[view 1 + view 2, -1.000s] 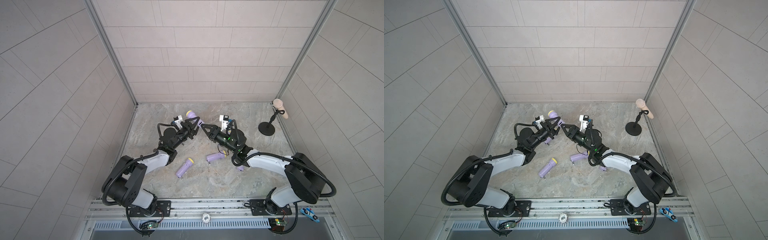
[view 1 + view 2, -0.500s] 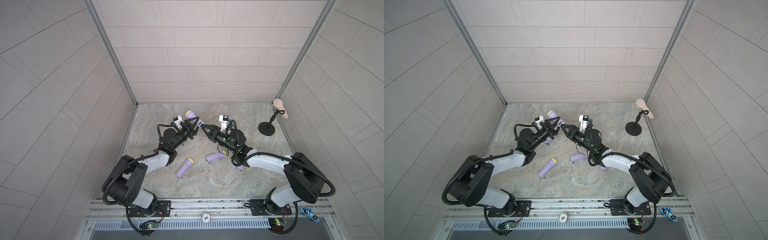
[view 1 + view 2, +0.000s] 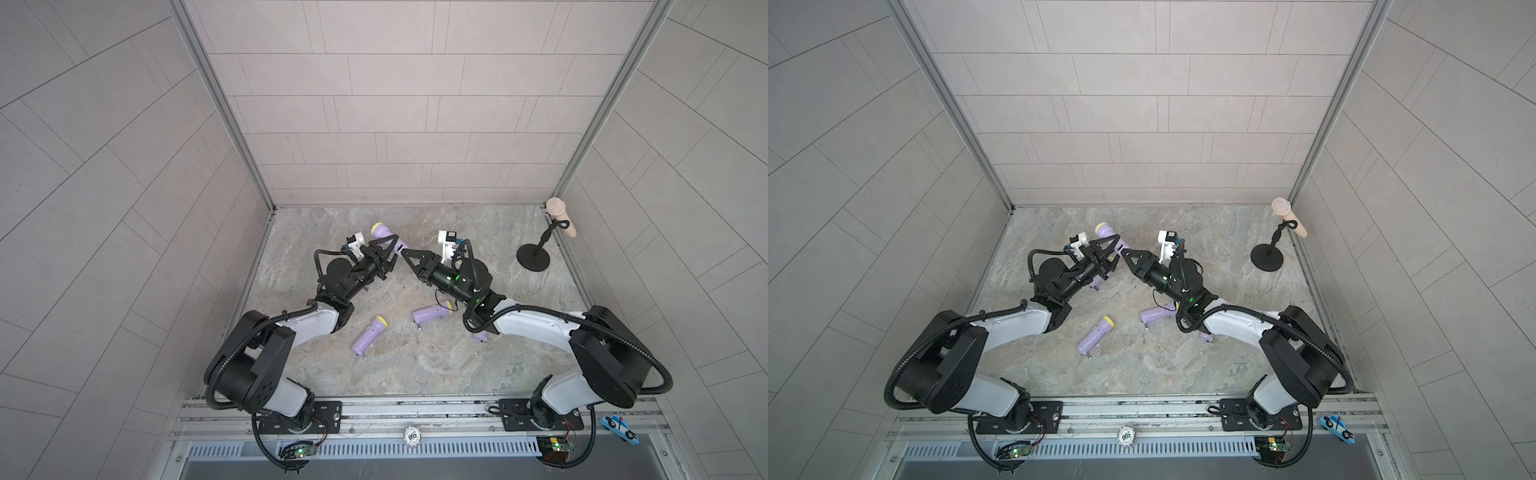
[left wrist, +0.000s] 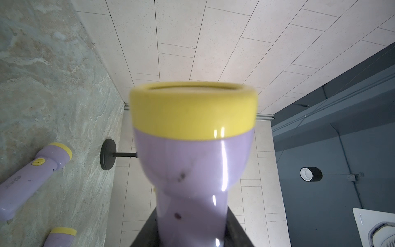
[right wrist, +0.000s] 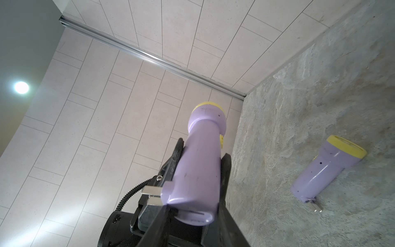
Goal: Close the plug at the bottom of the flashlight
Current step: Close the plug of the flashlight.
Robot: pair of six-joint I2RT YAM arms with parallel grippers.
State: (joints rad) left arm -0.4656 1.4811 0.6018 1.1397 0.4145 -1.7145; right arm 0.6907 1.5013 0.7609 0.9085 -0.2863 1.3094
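The right hand [image 3: 405, 253] stands with jaws apart astride the butt; whether it pinches, I cannot tell. A skewed push could slip off the unfolded plug prongs [image 5: 150, 194] or twist the flashlight [image 5: 201, 162], held above the back of the table [image 3: 457, 357] by the closed left hand [image 3: 388, 245].

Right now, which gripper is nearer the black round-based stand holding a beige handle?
Right. The right gripper lies between the stand and the left gripper, well short of it; the left, farther off, is shut on the lilac flashlight.
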